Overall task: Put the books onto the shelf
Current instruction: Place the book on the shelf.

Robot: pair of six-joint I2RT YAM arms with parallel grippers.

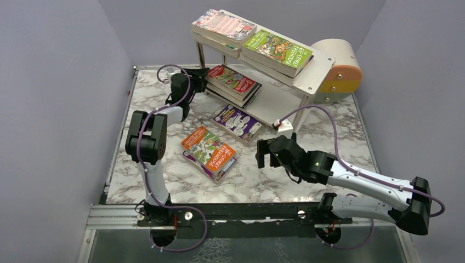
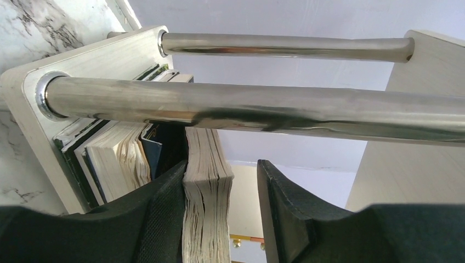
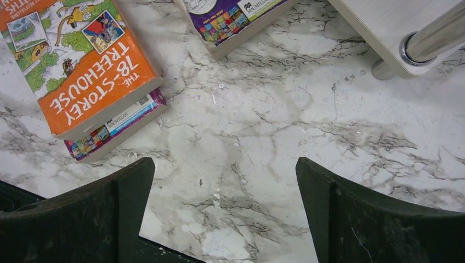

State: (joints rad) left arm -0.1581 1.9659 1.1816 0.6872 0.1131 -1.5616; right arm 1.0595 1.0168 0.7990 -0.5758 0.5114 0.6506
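One marble table (image 1: pixel 257 183). One shelf (image 1: pixel 315 71), two tiers, at far side; one round box (image 1: pixel 337 68) just behind its right end. Books on top tier: pink-patterned stack (image 1: pixel 224 24), green stack (image 1: pixel 277 50). On lower tier: red-topped stack (image 1: pixel 234 81). Number per stack unreadable. Three on table: purple book (image 1: pixel 237 120); orange book (image 1: pixel 208 147) lying on an under book (image 3: pixel 109 129), mostly hidden. Left gripper (image 2: pixel 224 170) part open astride one lower-tier book (image 2: pixel 205 219), one pad (image 2: pixel 159 213) touching, other clear. Right gripper (image 3: pixel 224 164) wide apart, holding nothing, over marble.
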